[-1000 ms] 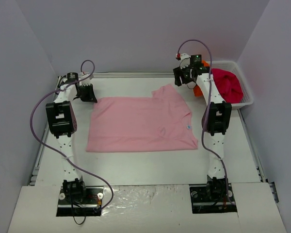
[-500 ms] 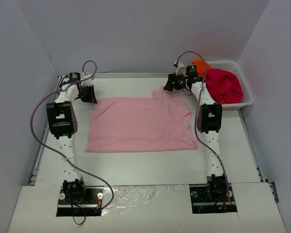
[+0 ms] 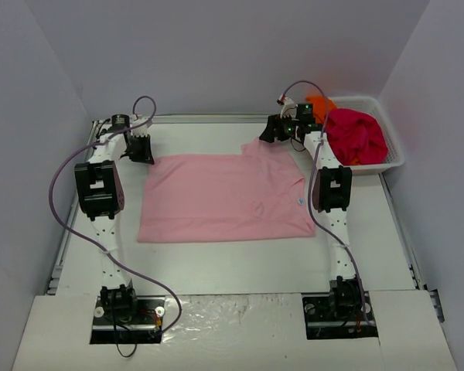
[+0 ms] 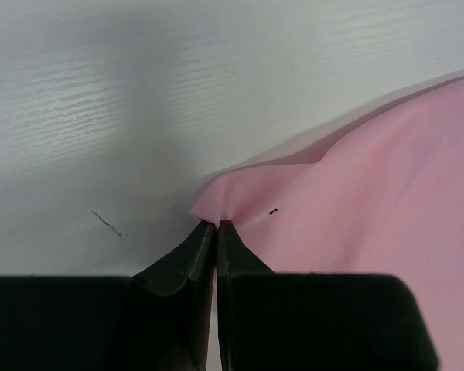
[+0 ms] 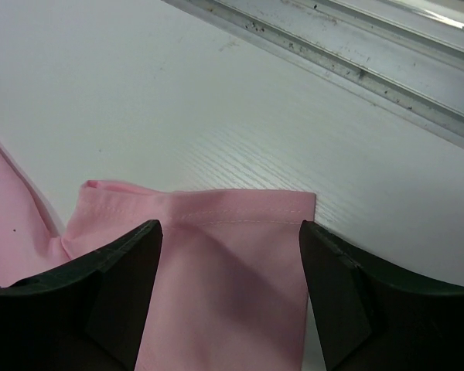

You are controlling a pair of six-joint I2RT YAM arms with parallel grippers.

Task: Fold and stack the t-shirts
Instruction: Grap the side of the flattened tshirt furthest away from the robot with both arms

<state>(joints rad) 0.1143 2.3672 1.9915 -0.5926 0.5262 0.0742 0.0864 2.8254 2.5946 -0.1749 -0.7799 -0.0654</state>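
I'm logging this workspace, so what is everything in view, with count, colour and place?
pink t-shirt: 1, light pink, spread flat mid-table
magenta-red t-shirt: 1, magenta-red, bunched in the basket
orange t-shirt: 1, orange, in the basket, mostly hidden
basket: 1, white mesh, far right corner
table: 1, white, under everything
left gripper: 1, black, shut on the pink t-shirt's far left corner
right gripper: 1, black, open over its far sleeve
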